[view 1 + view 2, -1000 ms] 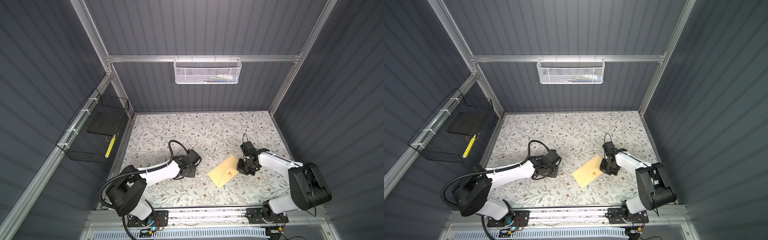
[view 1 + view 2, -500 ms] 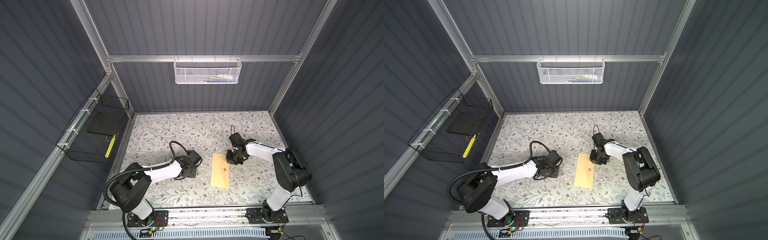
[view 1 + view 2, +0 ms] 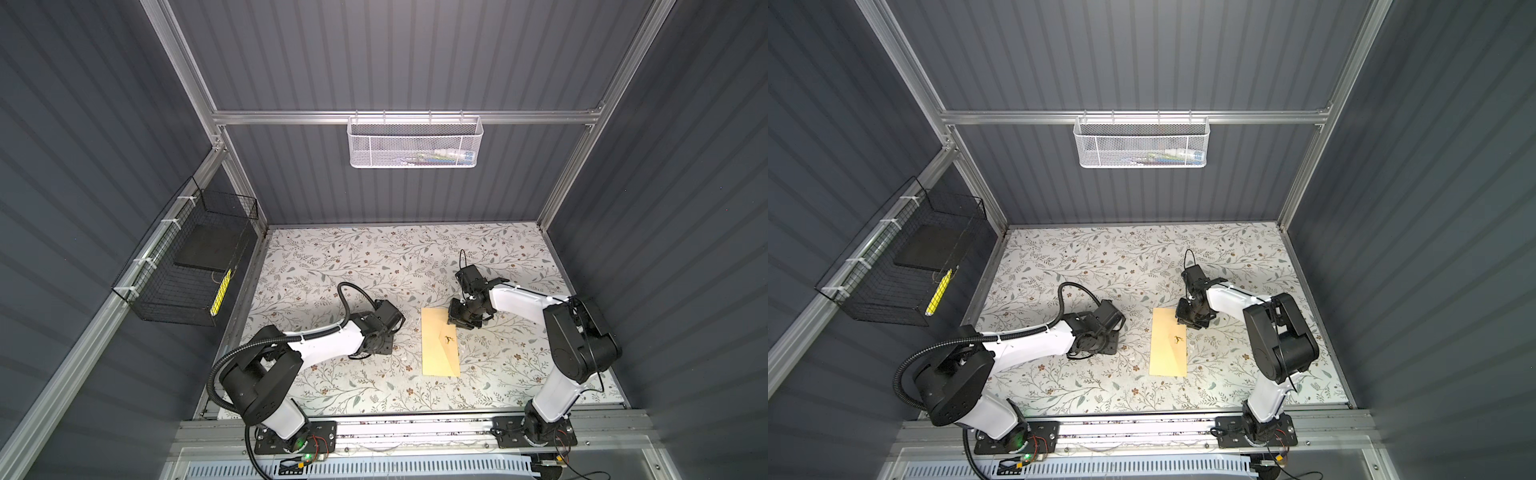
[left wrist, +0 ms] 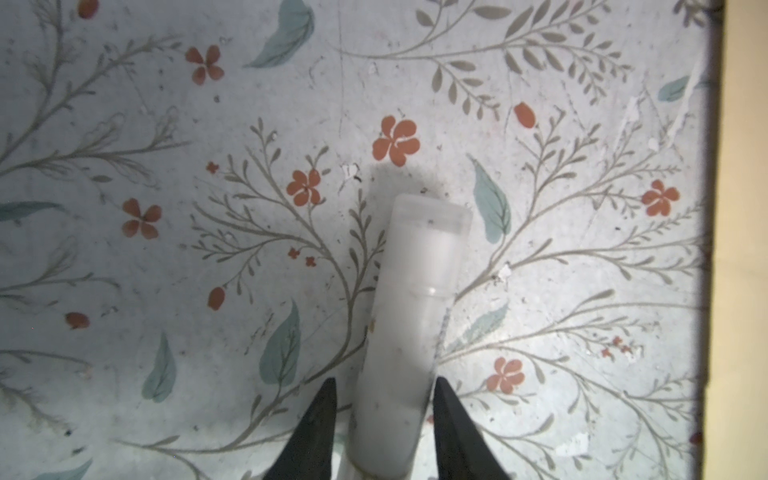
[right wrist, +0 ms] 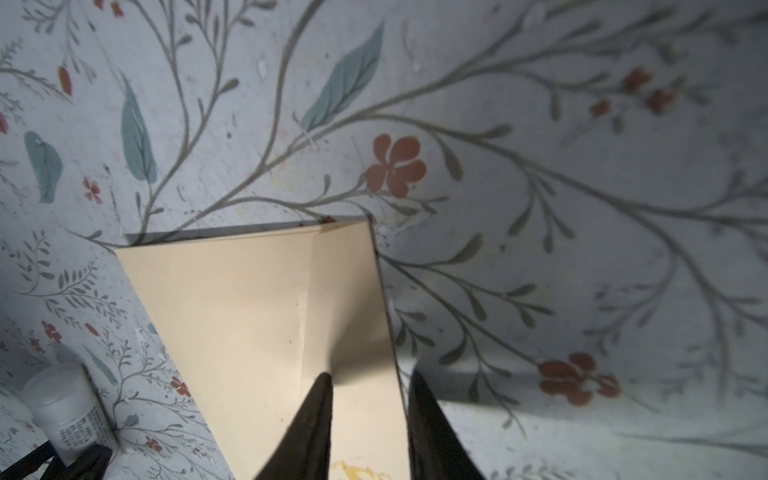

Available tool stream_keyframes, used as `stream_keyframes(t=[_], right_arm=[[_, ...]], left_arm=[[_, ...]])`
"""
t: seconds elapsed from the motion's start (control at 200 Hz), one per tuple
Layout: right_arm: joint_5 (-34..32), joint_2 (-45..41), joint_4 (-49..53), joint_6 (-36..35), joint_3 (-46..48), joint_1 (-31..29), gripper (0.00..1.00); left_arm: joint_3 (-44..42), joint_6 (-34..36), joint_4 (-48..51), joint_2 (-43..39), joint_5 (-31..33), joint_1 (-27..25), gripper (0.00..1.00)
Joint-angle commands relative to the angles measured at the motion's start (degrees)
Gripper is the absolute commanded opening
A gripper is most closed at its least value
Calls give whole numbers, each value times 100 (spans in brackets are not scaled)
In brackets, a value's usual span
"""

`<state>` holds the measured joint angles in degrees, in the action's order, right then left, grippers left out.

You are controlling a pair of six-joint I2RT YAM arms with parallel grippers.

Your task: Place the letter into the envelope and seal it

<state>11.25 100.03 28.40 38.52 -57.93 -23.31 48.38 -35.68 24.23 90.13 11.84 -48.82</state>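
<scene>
My right gripper [image 5: 370, 376] stands at the far corner of the envelope [image 5: 266, 311], on my right side. Its jaws are partly apart. One finger is over the tan paper and the other is just outside the long edge, and they grip nothing. In both top views the envelope [image 3: 440, 349] lies flat on the flowered table [image 3: 332, 257], between my two arms, with the pointed flap folded down and the small gold mark facing up. My left gripper [image 4: 384, 380] is also a little open. A white tube [image 4: 424, 270] lies on the table between its fingers. On one side I see a narrow gap, so I do not squeeze it.
</scene>
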Motion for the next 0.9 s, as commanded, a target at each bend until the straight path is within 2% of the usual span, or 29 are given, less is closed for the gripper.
stream_keyframes(t=[0.0, 0.27, 0.4, 0.49, 0.565, 0.605, 0.615, 0.625, 0.695, 0.745, 0.835, 0.895], right_arm=[[-64, -222, 176, 34, 35, 9, 39], [-446, -1499, 86, -513, 198, 125, 71], [-1096, -2712, -151, -1093, 515, 186, 99], [-1494, -3807, -609, -1522, 996, 373, 99], [-1663, -4642, -1250, -1836, 1520, 731, 99], [-1774, -4988, -1543, -2061, 1788, 954, 99], [-1797, -5062, -1593, -2093, 1852, 1005, 99], [-1827, -5111, -1672, -2164, 1914, 1068, 99], [-2041, -5537, -2164, -2670, 2309, 1421, 99], [-2155, -5654, -2526, -2959, 2582, 1657, 99], [-2164, -5568, -3284, -3096, 3053, 2147, 99], [-2203, -5358, -4133, -3150, 3429, 2309, 99]], left_arm=[[145, -98, 113, -194, -7, -13, 40], [714, 175, 584, -924, 480, -14, 52], [1129, 679, 616, -1511, 1062, 23, 65], [1210, 1346, 291, -1971, 1331, 347, 77], [970, 1937, -406, -2356, 750, 1045, 86], [841, 2194, -698, -2514, 809, 1289, 90], [803, 2271, -757, -2545, 864, 1325, 97], [756, 2383, -831, -2573, 943, 1358, 99], [395, 3030, -1434, -2653, 1446, 1567, 100], [109, 3250, -1888, -2630, 1458, 1888, 100], [-477, 3257, -2723, -2518, 1390, 2540, 100], [-952, 3202, -3469, -2328, 1305, 2950, 100]])
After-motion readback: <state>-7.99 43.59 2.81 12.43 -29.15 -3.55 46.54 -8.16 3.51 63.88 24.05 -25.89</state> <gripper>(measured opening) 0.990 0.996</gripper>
